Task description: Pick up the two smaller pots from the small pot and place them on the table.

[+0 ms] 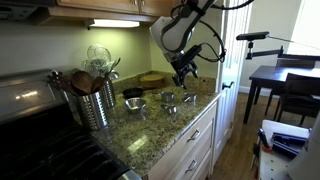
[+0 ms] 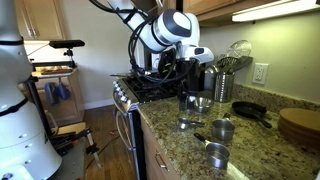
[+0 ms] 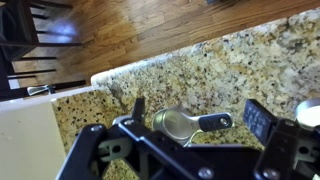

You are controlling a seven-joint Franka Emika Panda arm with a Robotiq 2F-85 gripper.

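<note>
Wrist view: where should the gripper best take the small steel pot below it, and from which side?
Probably its short handle, from above: the pot stands upright on the countertop, handle sticking out sideways under the open gripper.

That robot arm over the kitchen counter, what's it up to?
The robot arm is handling little steel pots on a granite countertop. In the wrist view its gripper hangs above one small pot that stands on the stone. The jaws are open well above the pot and are not gripping it. In an exterior view, other small steel pots stand apart on the counter, near a dark pan and a utensil holder.
</note>
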